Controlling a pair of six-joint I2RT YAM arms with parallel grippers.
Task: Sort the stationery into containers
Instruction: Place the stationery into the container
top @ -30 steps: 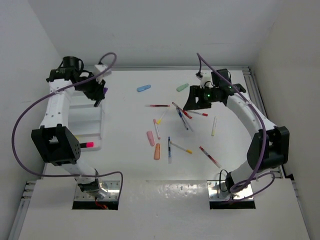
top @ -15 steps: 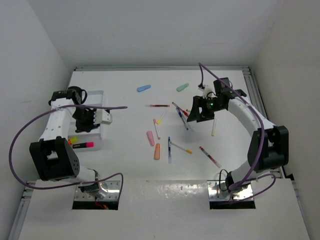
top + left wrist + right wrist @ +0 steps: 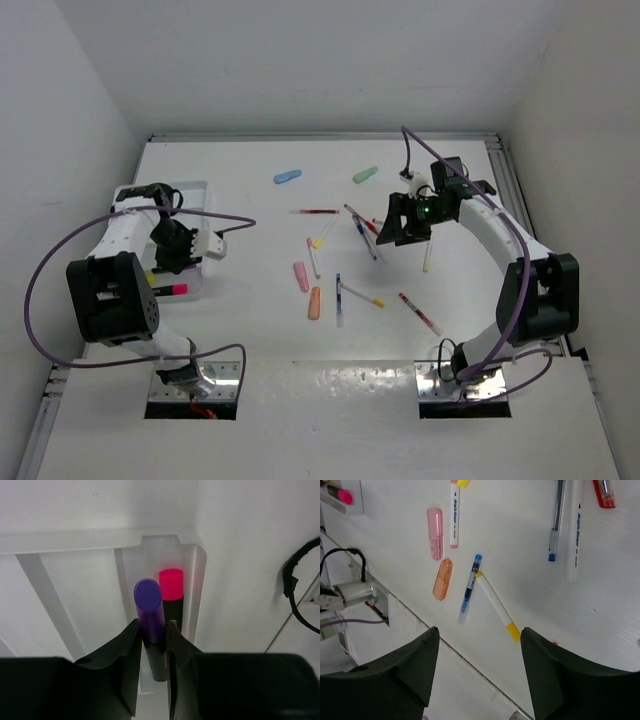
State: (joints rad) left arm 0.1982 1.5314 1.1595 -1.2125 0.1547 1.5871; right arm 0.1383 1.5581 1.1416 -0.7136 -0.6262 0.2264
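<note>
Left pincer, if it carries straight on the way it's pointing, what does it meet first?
The left pincer grips a purple-capped black highlighter. That would probably meet the shallow white plastic tray first, in its end compartment beside the pink-capped black highlighter lying there. Depth is unclear.

The left gripper [image 3: 153, 630] has matt black plastic fingers [image 3: 125, 665]; the purple-capped marker [image 3: 149, 605] pinched between them is smooth plastic. Ahead, the tray [image 3: 197, 580] is smooth white plastic. Under the right gripper [image 3: 478, 630], the table [image 3: 620, 630] looks matt.
</note>
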